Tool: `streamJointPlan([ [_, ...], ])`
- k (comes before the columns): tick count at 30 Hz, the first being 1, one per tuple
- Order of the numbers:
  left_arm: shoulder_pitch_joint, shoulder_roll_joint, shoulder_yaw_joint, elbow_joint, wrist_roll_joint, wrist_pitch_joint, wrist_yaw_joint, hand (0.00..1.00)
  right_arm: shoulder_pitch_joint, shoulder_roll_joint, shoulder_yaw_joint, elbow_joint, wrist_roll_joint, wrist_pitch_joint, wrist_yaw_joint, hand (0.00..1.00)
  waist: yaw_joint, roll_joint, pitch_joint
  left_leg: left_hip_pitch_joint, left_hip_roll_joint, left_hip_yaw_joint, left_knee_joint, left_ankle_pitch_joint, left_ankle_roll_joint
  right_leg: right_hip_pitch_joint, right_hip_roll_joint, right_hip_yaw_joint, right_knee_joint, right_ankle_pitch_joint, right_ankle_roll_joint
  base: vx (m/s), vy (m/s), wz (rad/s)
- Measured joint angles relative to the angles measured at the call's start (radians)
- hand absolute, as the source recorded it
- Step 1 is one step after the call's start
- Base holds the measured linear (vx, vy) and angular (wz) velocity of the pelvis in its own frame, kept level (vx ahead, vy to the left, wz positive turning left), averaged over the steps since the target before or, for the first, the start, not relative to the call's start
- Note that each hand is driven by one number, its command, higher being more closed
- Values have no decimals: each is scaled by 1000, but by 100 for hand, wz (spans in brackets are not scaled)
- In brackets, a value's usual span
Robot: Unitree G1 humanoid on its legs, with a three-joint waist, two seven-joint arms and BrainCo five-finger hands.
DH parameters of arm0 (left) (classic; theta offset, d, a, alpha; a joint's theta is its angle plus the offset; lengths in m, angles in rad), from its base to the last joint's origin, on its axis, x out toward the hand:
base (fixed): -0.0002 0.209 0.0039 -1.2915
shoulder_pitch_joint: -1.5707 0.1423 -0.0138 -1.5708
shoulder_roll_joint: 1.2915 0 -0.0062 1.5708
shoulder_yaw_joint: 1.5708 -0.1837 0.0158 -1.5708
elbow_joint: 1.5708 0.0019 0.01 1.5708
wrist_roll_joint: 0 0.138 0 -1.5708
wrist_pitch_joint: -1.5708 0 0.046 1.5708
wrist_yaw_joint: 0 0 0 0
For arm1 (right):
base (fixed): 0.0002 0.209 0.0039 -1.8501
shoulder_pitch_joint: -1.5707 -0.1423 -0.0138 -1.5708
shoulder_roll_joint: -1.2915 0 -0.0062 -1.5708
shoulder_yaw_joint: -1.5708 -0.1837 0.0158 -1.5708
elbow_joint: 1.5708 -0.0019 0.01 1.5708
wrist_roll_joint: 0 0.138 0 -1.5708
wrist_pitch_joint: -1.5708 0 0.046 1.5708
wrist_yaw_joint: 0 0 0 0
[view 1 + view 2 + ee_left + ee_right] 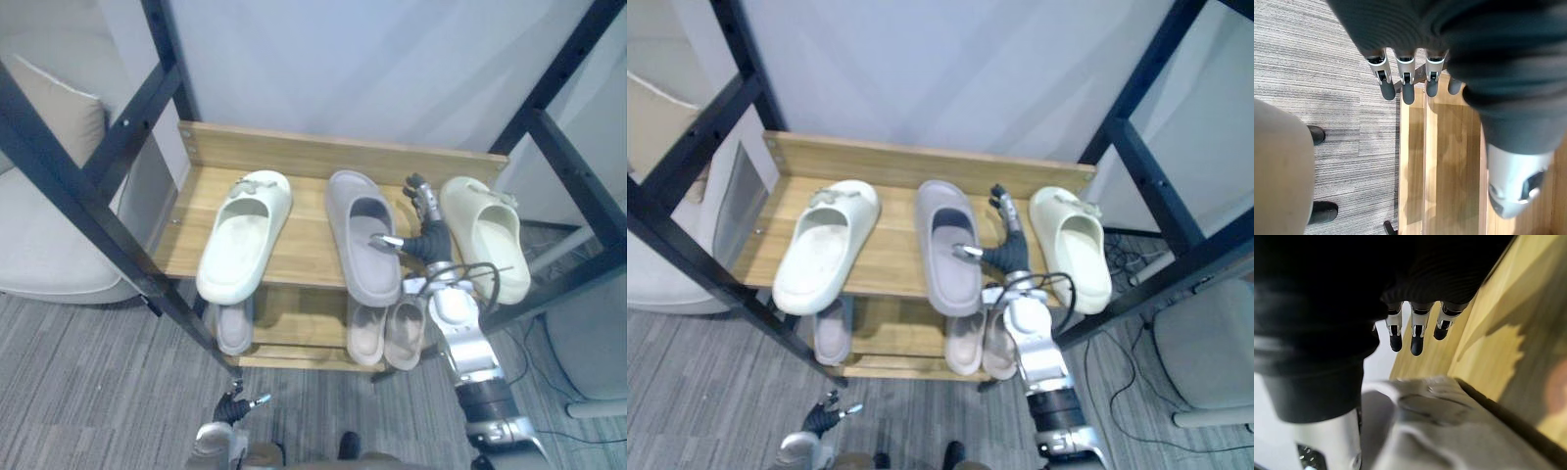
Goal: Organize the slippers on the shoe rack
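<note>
The top shelf [304, 250] carries a white slipper [245, 235], a grey slipper [361, 250] and a cream slipper [487, 235]. The right hand [427, 223] lies between grey and cream, fingers straight, grasping nothing. The lower shelf [294, 318] holds the lower slippers [368, 333]. The left hand [233, 407] hangs low, released.

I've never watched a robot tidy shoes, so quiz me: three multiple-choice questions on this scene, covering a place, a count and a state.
1. Where is the right hand?
A on the floor
B over the top shelf, between the grey slipper and the right cream slipper
C inside a lower-shelf slipper

2. How many slippers lie on the top shelf?
A one
B five
C three

3. How are the left hand fingers?
A straight, holding nothing
B curled round a slipper
C gripping the rack frame

Answers:
1. B, it shows between those two slippers.
2. C, two cream and one grey.
3. A, its wrist view shows straight, empty fingers.
</note>
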Motion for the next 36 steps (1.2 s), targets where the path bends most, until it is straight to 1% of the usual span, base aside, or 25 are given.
streamJointPlan([
  [6, -12, 0, -1, -1, -2, -1, 0, 0, -95, -4, 12, 76, 26, 7, 1, 0, 17, -1, 14, -6, -1, -3, 0, 0, 0, -5, 0, -2, 0, 0, 0, -32, -19, 1],
  [7, -12, 0, -1, -1, -2, 0, 0, 0, -116, -6, 21, 90, 26, 8, 1, 100, 17, -2, 14, -12, -1, -4, 0, 1, 1, -10, 0, -3, 0, 0, 0, -28, -30, 5],
  [17, -16, 3, -3, -2, -12, -1, 1, 0, -218, -40, 71, 166, 49, 1, 18, 100, 19, -5, 22, -16, 0, -2, -1, 2, 2, -15, 0, 0, 0, 0, 0, -5, -8, -1],
  [26, -16, 4, -3, -2, -14, 0, 2, 0, -221, -43, 74, 159, 85, 0, 35, 100, 20, -6, 24, 4, 1, 7, -4, 2, 2, -1, 1, 8, -2, 0, -1, -12, -11, -2],
  [30, -16, 4, -2, -1, -33, 2, 2, 0, -199, -49, 77, 111, 93, 0, 56, 100, 20, -6, 25, 5, 2, 7, -4, 2, 2, -1, 1, 7, -2, 0, -1, 0, 0, 0],
  [36, -15, 3, -2, 0, -40, 4, 1, 0, -113, -50, 72, -1, 106, -1, 61, 100, 15, -2, 26, 22, 1, 8, -2, 2, 2, 16, 0, 10, -2, 0, -1, -4, -4, -1],
])
